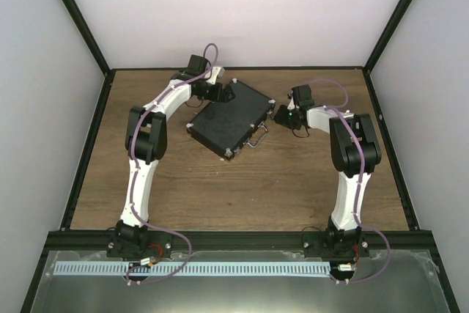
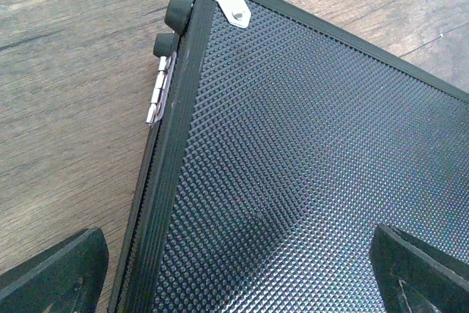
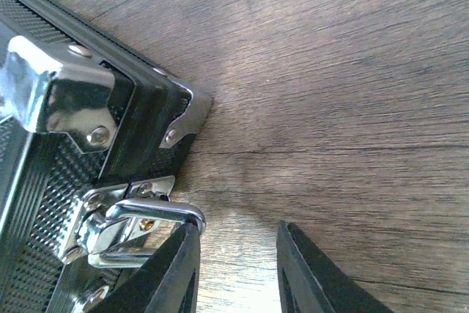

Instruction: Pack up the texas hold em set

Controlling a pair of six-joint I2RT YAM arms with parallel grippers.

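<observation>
Risk rundown for the black briefcase (image 1: 229,119): lying flat on the wooden table (image 1: 293,181), far middle, lid down, handle (image 1: 256,138) side turned toward the right arm. No chips, cards or buttons loose anywhere in view, so presumably all inside already. Can't confirm that.

Over the far corner, left gripper (image 2: 234,276) spread wide and holding nothing, outer finger (image 2: 55,273) out above bare wood just past the hinge (image 2: 156,91), the other above the dimpled lid. Down at the right-hand corner, right gripper (image 3: 238,269) open by a modest gap, also gripping nothing, nearer finger (image 3: 165,269) right up against the silver latch (image 3: 124,218).

Looks like latch-closing time. Can't tell from the wrist view whether snapped home or not.

Stuff to worry about:
- Shoving sideways on that latch with a single finger. Smooth wood, nothing visibly pinning the lid, so easy to skate or spin the whole case instead of clicking anything.
- Slipping off the shiny metal and hooking a fingertip under the wire loop.
- Pressing down with the left one that far off-centre. Good way to catch the outer finger on the hinge edge or nudge the case out of line.
- Grabbing the handle with a latch undone. Lid popping, chips everywhere.
</observation>
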